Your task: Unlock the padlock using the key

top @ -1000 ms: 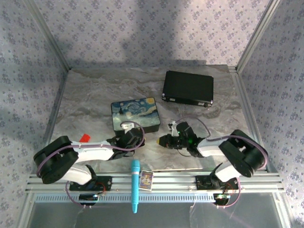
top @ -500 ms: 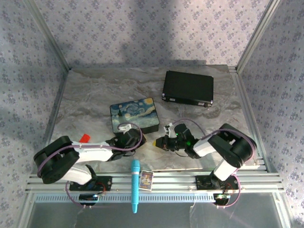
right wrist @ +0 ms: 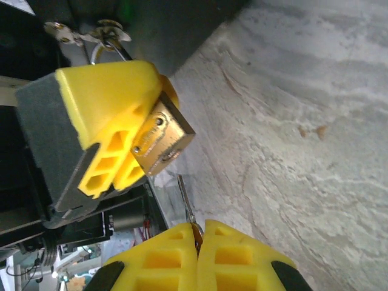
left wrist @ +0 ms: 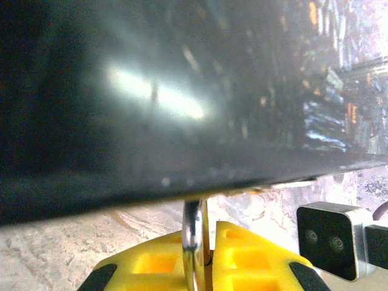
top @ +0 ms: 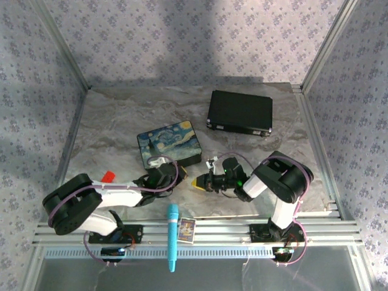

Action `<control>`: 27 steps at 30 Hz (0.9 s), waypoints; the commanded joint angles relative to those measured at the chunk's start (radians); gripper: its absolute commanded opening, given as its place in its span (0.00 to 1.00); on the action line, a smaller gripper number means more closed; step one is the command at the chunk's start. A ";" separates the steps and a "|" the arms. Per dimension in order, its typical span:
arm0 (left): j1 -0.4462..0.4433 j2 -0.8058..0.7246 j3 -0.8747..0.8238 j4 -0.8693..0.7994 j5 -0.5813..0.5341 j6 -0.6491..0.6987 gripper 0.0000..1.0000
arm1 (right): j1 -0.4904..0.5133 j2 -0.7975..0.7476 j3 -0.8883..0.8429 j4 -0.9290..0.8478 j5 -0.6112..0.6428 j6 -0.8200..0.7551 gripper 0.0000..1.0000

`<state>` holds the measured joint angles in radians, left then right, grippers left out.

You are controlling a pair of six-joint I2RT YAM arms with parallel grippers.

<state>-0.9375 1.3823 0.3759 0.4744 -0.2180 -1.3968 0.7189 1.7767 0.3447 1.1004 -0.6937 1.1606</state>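
Watching the padlock (right wrist: 165, 138) sitting clamped in the left gripper (right wrist: 140, 144), pads closed on its brass body, close by the painted box (top: 170, 142). Seeing the key (right wrist: 185, 195) pinched tight in the right gripper (right wrist: 198, 237), tip near the lock, not entering. Risking a glancing hit on brass, or a twist in the pads, through pushing in misaligned. Finding no legible brand or writing on the lock.

My worktop (top: 115, 121) is grey and swirly like stone. A starry painted box (top: 169, 143) sits in the middle, with a flat black case (top: 240, 112) farther back. A small red thing (top: 108, 176) lies at the left. A blue pen (top: 173, 236) and a little card (top: 187, 230) lie on the front rail (top: 230, 229).
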 commanded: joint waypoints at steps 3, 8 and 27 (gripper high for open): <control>0.009 -0.011 -0.012 0.049 0.087 -0.090 0.00 | -0.021 0.012 0.004 0.070 -0.038 0.017 0.00; 0.011 -0.015 -0.004 0.046 0.097 -0.092 0.00 | -0.012 0.030 0.029 0.069 -0.041 0.019 0.00; 0.026 -0.020 0.014 0.040 0.130 -0.096 0.00 | -0.016 0.072 0.071 0.101 -0.051 0.028 0.00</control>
<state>-0.9112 1.3518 0.3767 0.4618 -0.1715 -1.4181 0.7025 1.8317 0.3847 1.1645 -0.7311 1.1820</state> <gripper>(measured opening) 0.106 0.050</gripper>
